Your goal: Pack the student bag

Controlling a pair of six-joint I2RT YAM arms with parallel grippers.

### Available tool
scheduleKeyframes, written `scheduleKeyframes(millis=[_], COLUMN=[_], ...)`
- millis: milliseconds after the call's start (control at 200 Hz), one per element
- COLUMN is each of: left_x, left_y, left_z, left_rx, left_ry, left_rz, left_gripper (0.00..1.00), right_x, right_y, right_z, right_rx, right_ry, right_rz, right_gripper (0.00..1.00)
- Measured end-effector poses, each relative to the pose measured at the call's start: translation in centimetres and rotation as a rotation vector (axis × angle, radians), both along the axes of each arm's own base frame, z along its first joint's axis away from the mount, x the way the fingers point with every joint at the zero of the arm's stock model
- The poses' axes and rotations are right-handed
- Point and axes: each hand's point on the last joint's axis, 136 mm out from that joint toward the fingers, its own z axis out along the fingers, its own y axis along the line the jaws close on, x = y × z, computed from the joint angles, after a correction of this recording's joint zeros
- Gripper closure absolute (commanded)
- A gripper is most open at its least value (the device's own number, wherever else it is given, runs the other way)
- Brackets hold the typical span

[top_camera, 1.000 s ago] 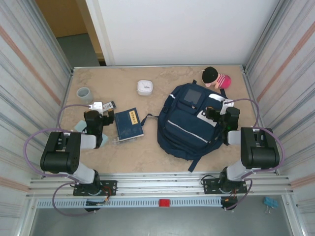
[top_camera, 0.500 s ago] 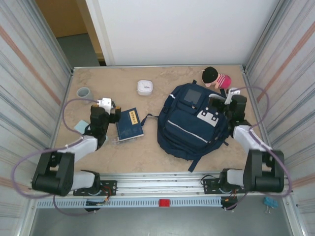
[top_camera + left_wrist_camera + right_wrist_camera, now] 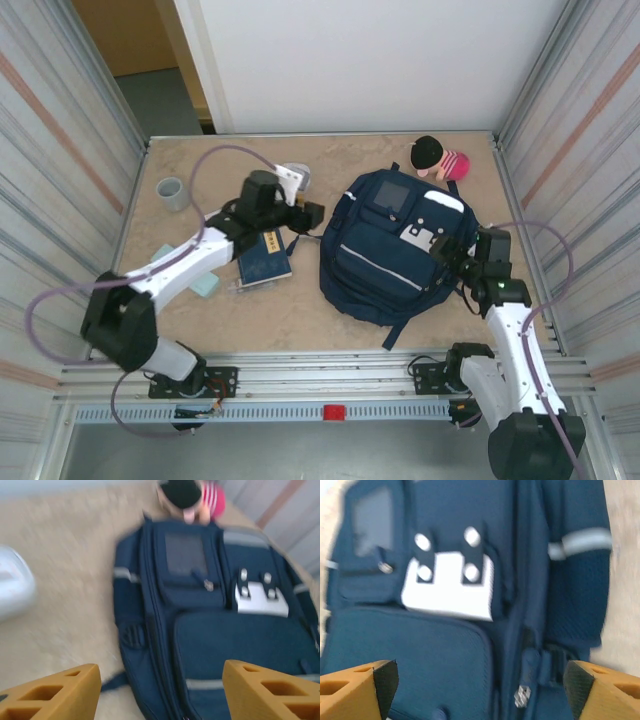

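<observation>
The student bag (image 3: 395,245), a navy backpack with thin white stripes and a white buckle patch (image 3: 450,590), lies flat at centre right of the table, its front up. My left gripper (image 3: 309,213) hovers open just off the bag's left edge. In the left wrist view its orange fingertips (image 3: 55,695) stand wide apart over the bag (image 3: 210,615), with nothing between them. My right gripper (image 3: 465,262) is at the bag's right side and is open. Its jaws frame the front pocket and a silver zipper pull (image 3: 521,695).
A small navy book (image 3: 262,255) lies left of the bag, partly under my left arm. A doll (image 3: 438,157) sits behind the bag, a white round case (image 3: 297,172) at the back, and a grey roll (image 3: 171,192) at far left. Pale teal pieces (image 3: 205,285) lie near the left arm. Metal walls close in both sides.
My left arm has swung right from beside the book, across it, to the bag's left edge. The right gripper has drawn back toward me along the bag's right side.
</observation>
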Motion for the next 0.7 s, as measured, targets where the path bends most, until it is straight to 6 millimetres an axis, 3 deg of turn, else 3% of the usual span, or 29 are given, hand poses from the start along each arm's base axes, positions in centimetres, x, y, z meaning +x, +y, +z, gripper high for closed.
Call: scheduleKeyframes(millis=[135, 336, 501, 696], left_x=[-1.6, -3.6, -3.8, -4.9], left_y=[-2.7, -5.4, -5.3, -4.3], left_z=[-6.1, -10.6, -12.5, -13.1], left_rx=[0.025, 0.044, 0.059, 0.055], left_ry=[0.182, 0.298, 0.344, 0.345], left_rz=[-0.044, -0.111, -0.100, -0.097], left_gripper=[0.43, 0.55, 0.59, 0.61], right_x=[-0.7, -0.3, -0.6, 0.4], right_y=[0.1, 0.2, 1.2, 3.2], right_z=[-1.6, -3.8, -5.9, -6.4], right_rx=[0.031, 0.068, 0.106, 0.144], right_ry=[0.039, 0.075, 0.108, 0.109], right_rz=[-0.030, -0.054, -0.039, 0.031], right_gripper=[0.15, 0.15, 0.15, 0.16])
